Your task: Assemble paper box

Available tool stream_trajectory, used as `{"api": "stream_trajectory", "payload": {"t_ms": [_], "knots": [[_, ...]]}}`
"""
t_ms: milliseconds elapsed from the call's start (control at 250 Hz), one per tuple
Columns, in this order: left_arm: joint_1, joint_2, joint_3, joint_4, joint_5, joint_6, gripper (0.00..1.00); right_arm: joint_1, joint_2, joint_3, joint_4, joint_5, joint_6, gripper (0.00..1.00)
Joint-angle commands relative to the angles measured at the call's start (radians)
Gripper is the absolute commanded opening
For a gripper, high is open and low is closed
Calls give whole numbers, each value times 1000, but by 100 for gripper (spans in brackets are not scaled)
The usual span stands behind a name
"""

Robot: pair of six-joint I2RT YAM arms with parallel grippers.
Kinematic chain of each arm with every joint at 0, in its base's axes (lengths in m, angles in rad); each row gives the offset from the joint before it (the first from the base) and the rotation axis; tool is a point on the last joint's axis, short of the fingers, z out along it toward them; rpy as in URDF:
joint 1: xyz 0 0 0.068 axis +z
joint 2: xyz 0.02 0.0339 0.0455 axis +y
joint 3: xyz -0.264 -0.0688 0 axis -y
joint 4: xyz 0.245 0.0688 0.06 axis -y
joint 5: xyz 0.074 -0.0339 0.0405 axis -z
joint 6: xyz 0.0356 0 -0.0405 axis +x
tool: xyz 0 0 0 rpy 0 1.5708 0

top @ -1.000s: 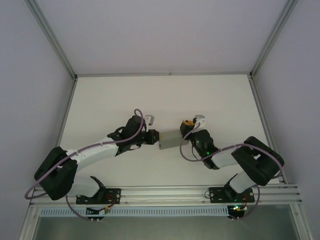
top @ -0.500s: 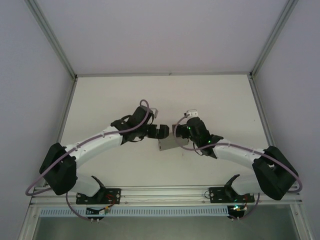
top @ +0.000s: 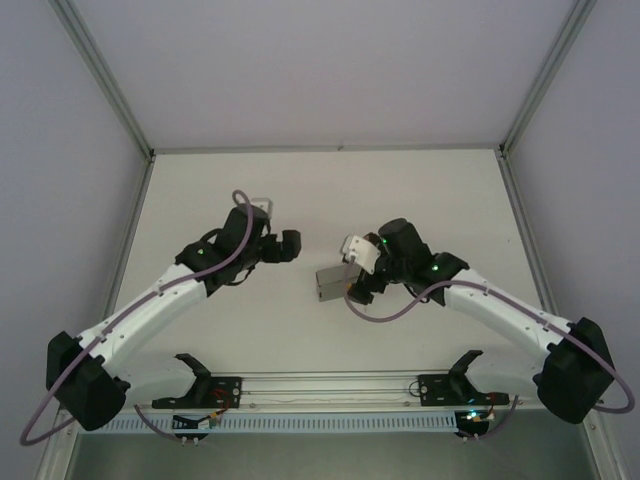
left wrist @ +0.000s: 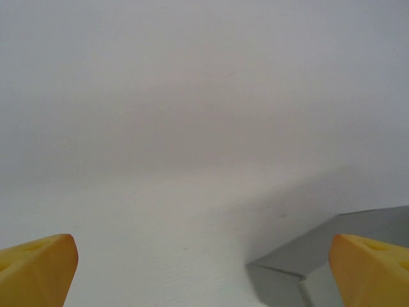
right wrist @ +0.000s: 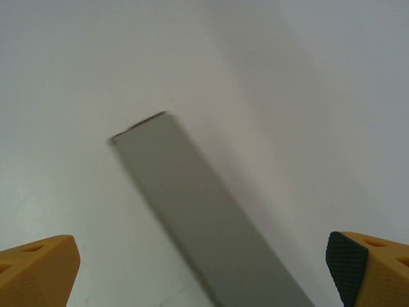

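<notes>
Box: the paper box (top: 333, 283) lies on the table (top: 420, 190) between the two arms, a small low grey shape, free of both tools.
Left gripper: the left gripper (top: 288, 243) hangs with its jaws wide apart and holds nothing. It is near the box but apart from it, and its wrist view catches a grey corner of the box low on the right.
Right gripper: the right gripper (right wrist: 203, 268) is spread wide and empty, well above the near right end of the box. Its wrist view shows a long grey face running away between the yellow fingers (right wrist: 38, 272).
Stage: the box looks folded up and set down; whether its end flaps are tucked in cannot be told from here.
Risk, springing open: thin card tends to relax, so an untucked flap may lift now that nothing presses on it.
Risk, knock: if the right gripper comes down close, a sideways move could clip the box and slide or tip it.
Risk, crush: closing again on the hollow walls with a hard squeeze would likely dent them.
Risk, slip: the smooth table gives little hold, so a one-sided push would probably spin the box.
</notes>
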Motion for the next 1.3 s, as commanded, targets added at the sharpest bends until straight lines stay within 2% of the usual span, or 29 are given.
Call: {"api": "stream_trajectory", "payload": {"t_ms": [0, 152, 283, 355, 519, 643, 763, 890, 1074, 1154, 1298], "knots": [[26, -37, -60, -52, -75, -34, 100, 1, 105, 136, -207, -123, -300, 100], [35, -43, -97, -74, -95, -48, 100, 8, 282, 253, -282, -18, -384, 100], [39, -45, -99, -87, -131, -55, 100, 33, 392, 350, -405, 51, -413, 95], [42, -50, -103, -78, -128, -53, 100, 48, 426, 356, -402, 114, -408, 92], [46, -52, -96, -91, -160, -57, 100, 58, 482, 338, -300, 236, -361, 76], [46, -68, -88, -116, -192, -64, 100, 63, 459, 298, -161, 307, -346, 55], [46, -91, -95, -118, -214, -71, 100, 71, 428, 249, -20, 367, -364, 52], [47, -104, -93, -146, -308, -104, 100, 81, 434, 209, 124, 485, -400, 48], [47, -108, -102, -131, -323, -117, 100, 120, 489, 126, 335, 644, -451, 53], [48, -102, -104, -127, -325, -119, 100, 143, 491, 113, 297, 647, -392, 57], [48, -96, -110, -119, -330, -122, 100, 195, 453, 79, 167, 599, -264, 74]]}}
